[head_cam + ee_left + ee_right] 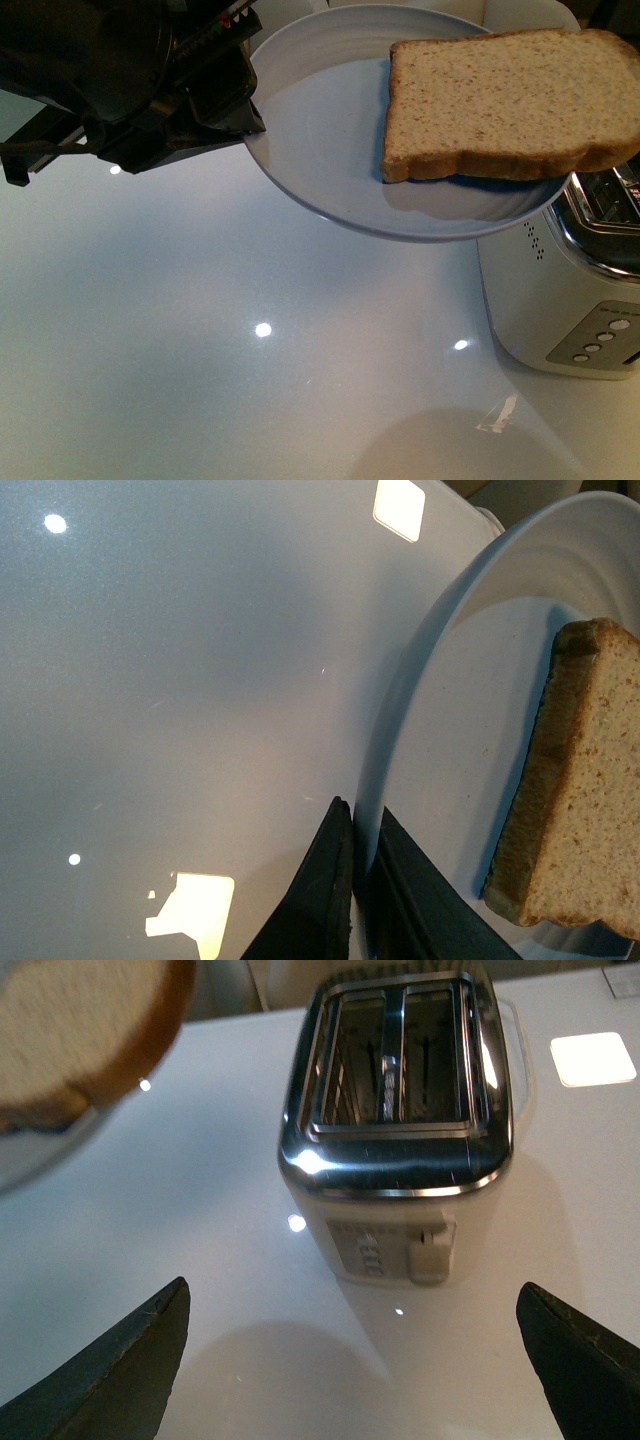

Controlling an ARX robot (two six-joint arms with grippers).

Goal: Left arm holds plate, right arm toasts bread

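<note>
Left pincer (362, 828): 2 flat black fingers nearly closed, clamped on the rim of the plate (320, 130), 1 finger on each face of the rim. In the front view the black pincer body sits at the upper left, gripping the plate's left edge. Plate is off the table (200, 350), held in the air and tilted, with its shadow on the table below.

Bread (500, 100): 1 slice, lying flat on the right half of the plate, well apart from the gripped edge. Light brown crumb, darker crust. Its right end overhangs the plate rim. In the left wrist view the slice's crust edge faces the pincer, with bare plate between them.

Right pincer (350, 1360): wide open, the 2 dark fingers far apart at the edges of the right wrist view, nothing between them but bare table. It hovers above the table, facing the toaster (400, 1130), apart from it.

Toaster: white body, chrome top, 2 slots (390, 1055) facing up, lever (430, 1255) on the end facing the right pincer. It stands on the table at the right of the front view, where 4 round buttons (600, 338) show on its side. The plate's right edge and the overhanging bread sit above the toaster's near top corner. Whether the plate touches it cannot be told.

Table: glossy white, with lamp reflections.
</note>
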